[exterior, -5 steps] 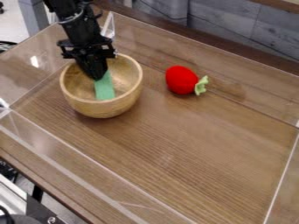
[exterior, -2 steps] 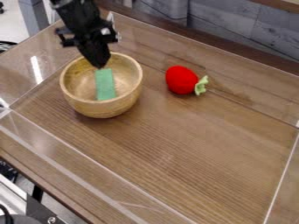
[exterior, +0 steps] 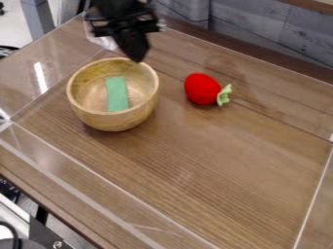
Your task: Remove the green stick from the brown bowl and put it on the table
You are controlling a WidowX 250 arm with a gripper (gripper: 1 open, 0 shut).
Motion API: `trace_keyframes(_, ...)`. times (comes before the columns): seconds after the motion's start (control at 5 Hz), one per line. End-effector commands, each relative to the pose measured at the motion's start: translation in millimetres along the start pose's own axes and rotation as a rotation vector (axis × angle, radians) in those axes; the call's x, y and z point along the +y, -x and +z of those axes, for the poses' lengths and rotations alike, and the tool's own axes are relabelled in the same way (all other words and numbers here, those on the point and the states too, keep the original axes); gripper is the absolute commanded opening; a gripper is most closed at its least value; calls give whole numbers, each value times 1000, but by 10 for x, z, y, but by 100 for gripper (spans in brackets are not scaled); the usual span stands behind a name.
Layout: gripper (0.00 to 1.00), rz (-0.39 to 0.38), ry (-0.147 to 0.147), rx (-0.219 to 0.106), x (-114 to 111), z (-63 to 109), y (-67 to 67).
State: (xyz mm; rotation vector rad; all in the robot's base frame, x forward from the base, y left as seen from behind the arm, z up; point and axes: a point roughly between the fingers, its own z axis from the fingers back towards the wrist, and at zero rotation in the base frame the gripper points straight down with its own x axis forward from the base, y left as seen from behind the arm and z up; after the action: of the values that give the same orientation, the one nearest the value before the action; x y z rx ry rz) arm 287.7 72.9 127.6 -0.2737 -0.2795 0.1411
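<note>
Hanging above the far rim of the brown bowl (exterior: 113,93), the fingers (exterior: 134,49) were pressed together with nothing between them — the dark tips pointed steeply down and were clear of the wood. They belonged to a black arm that reached in from the top of the view.

Below and a little to the left of the tips, the green stick (exterior: 119,93) lay inside the bowl, flat on its floor, its long side running roughly from the far wall toward the near one. It was apart from the fingers.

The bowl stood on the table (exterior: 196,165), toward the left side. Well to its right sat a red strawberry toy (exterior: 201,88) with a green leaf pointing right, not touching the bowl. Clear acrylic walls (exterior: 316,195) edged the table — one ran along the near side, another along the right.
</note>
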Motion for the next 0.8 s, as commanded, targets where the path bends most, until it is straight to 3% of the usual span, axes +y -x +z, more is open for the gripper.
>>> trace_keyframes(0.0, 0, -86, -16, -21, -215, 43, 14)
trace_keyframes(0.4, 0, -179, -42, 42, -222, -75, 166)
trace_keyframes(0.6, 0, -222, -40, 70, -262, -56, 112)
